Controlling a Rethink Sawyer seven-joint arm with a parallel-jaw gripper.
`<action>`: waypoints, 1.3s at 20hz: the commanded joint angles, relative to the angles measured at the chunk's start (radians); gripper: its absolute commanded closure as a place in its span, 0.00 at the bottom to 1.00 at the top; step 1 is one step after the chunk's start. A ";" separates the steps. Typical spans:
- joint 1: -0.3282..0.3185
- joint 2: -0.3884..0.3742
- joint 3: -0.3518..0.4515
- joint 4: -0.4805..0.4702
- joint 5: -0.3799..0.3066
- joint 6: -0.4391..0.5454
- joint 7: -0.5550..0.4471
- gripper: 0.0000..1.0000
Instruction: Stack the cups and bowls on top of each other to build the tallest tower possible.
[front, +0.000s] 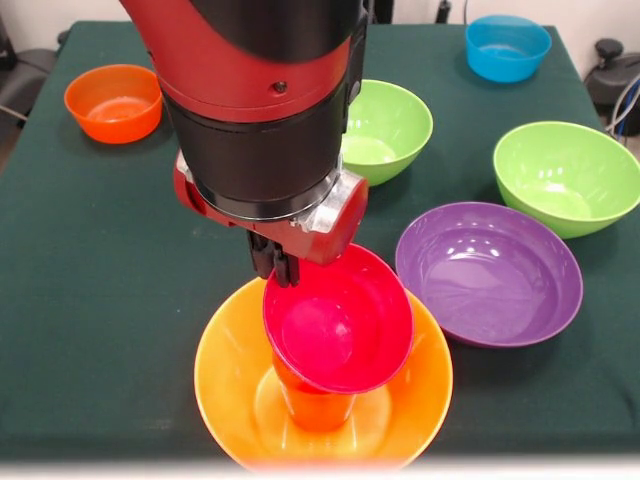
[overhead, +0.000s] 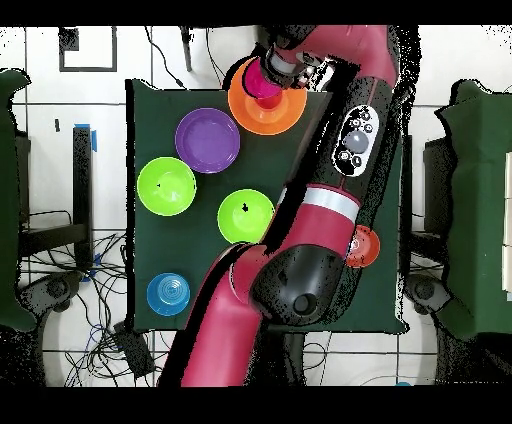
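Near the table's front edge stands the tower: a big orange bowl (front: 215, 370) with an orange cup (front: 316, 406) upright in its middle. A small crimson bowl (front: 340, 320) is held tilted over the cup, its opening facing the camera. My gripper (front: 278, 268) comes down from above and is shut on the crimson bowl's upper left rim. In the overhead view the crimson bowl (overhead: 262, 82) sits over the big orange bowl (overhead: 278, 112) at the table's top edge, and the arm covers the gripper.
A wide purple bowl (front: 488, 272) lies just right of the tower. Two lime green bowls (front: 385, 130) (front: 565, 175) stand behind it. A blue bowl (front: 507, 47) is at the far right and a small orange bowl (front: 113, 102) at the far left.
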 joint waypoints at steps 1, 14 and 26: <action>-0.002 0.018 0.126 0.048 -0.099 -0.079 -0.180 1.00; 0.007 0.022 0.197 0.061 -0.161 -0.116 -0.172 1.00; 0.013 0.014 0.231 0.061 -0.200 -0.107 -0.158 1.00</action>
